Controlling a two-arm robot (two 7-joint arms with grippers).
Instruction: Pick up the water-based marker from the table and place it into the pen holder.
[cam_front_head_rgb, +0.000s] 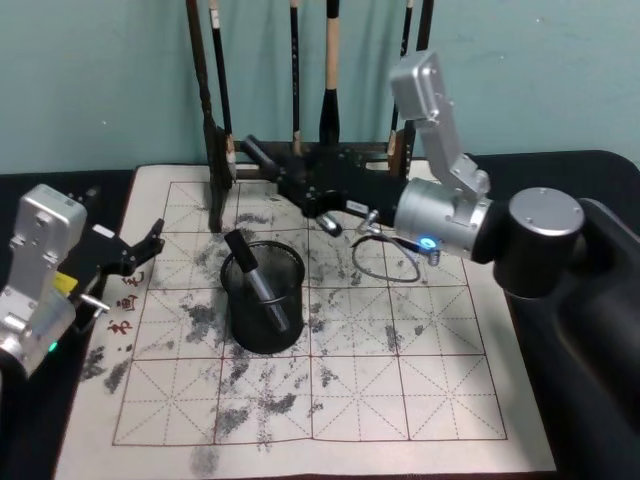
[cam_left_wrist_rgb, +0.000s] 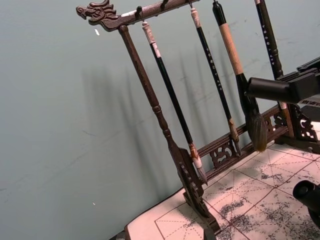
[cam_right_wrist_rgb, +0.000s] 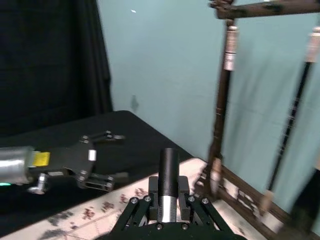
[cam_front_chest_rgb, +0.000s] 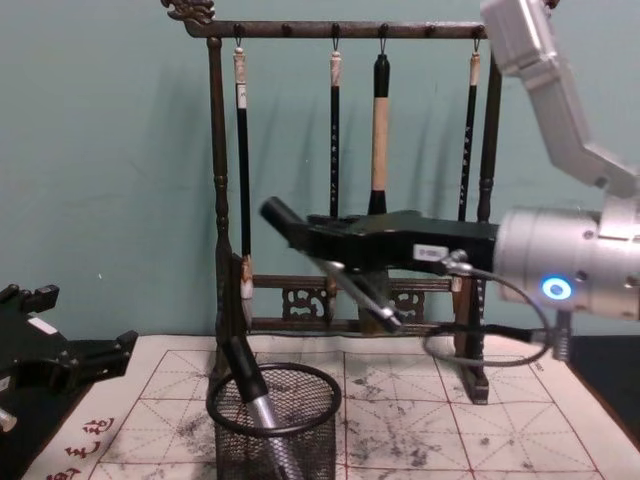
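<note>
Holding black-and-silver water-based marker clamped in right end effector, 12 o'clock above round black wire-mesh pen holder. Lowering and release remaining, apparently. Left end effector spread wide, idle at 9 o'clock.

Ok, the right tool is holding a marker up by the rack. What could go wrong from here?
1. The right tool grips its marker close in front of the brush rack; a wide swing could knock the hanging brushes.
2. The pen holder already has a marker leaning across it, which might deflect the new one or tip the cup.
</note>
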